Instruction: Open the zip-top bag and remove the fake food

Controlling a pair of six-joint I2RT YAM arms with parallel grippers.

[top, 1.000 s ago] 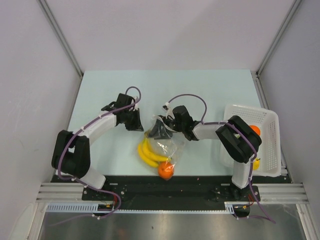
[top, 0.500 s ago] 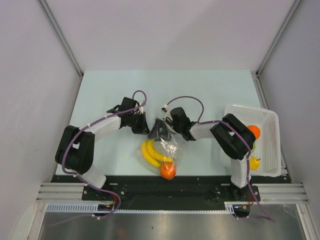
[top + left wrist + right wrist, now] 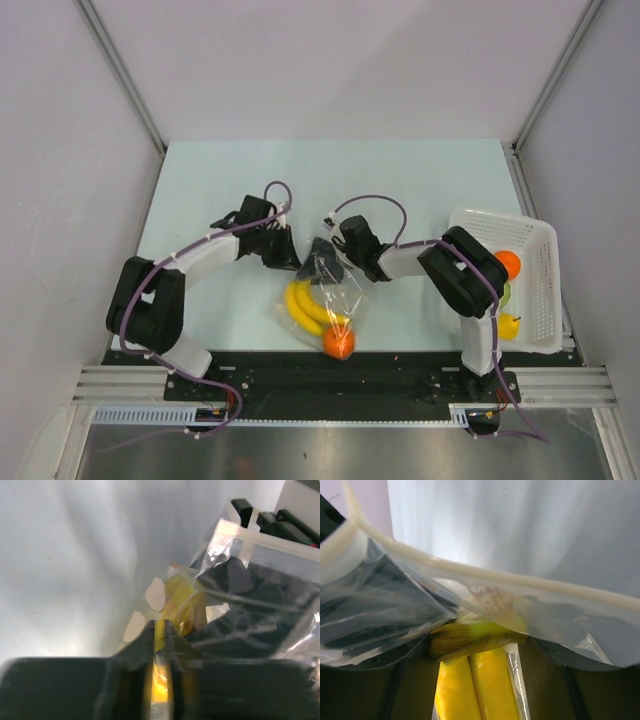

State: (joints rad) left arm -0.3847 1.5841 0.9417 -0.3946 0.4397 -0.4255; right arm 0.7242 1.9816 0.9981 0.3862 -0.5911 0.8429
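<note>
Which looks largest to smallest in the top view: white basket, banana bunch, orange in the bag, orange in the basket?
1. white basket
2. banana bunch
3. orange in the bag and orange in the basket: alike, the latter partly hidden, so unranked.

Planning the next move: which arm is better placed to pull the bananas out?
Right: the right tool is inside the zip-top bag, closed on the banana bunch's stem end; the left tool is shut on the bag edge.
</note>
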